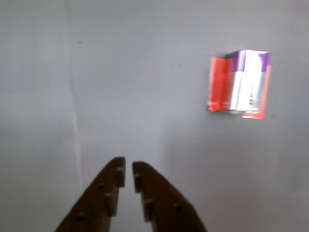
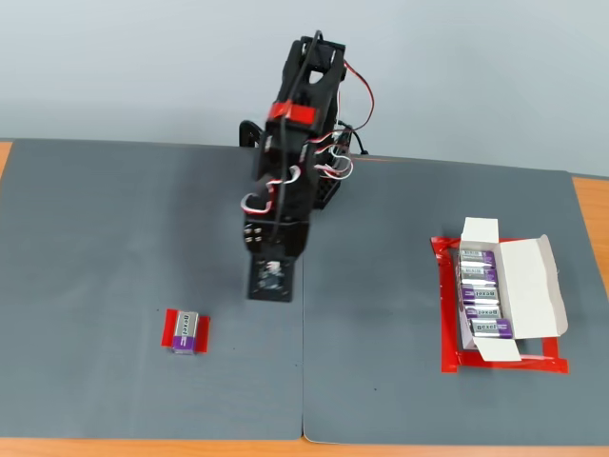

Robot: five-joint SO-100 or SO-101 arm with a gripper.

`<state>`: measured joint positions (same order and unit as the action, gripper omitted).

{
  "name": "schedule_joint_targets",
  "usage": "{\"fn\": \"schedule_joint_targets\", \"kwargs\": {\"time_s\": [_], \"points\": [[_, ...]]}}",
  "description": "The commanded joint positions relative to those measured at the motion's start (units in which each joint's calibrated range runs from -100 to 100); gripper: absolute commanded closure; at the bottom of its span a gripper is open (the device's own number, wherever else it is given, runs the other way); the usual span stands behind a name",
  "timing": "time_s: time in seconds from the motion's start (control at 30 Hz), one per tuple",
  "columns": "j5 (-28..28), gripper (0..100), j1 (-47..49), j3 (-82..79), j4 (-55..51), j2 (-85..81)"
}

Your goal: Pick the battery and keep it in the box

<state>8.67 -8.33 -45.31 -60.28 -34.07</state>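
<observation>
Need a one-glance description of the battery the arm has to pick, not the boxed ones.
In the fixed view, look at the left half of the grey mat, below and left of the arm. A small red tape patch lies there with one battery on it. It is the only cell outside the white box; the others sit in a row inside it.

A grey mat [image 2: 114, 219] covers the wooden table [image 2: 590, 205], with a small red tape patch [image 2: 169, 328] on it.

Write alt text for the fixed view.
A black robot arm hangs its gripper above a grey mat. One battery lies on a red patch at left; an open white box at right holds a row of batteries.
</observation>
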Motion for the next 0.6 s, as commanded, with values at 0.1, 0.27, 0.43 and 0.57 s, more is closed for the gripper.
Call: {"fn": "schedule_joint_targets", "kwargs": {"time_s": [0.1,0.27,0.43,0.57], "points": [[4.6,98,-6.7,8.5,4.9,8.2],[4.7,98,-11.1,9.7,14.3,13.3],[9.9,98,-12.2,9.8,17.2,17.9],[10.7,98,-12.2,10.3,17.2,20.1]]}}
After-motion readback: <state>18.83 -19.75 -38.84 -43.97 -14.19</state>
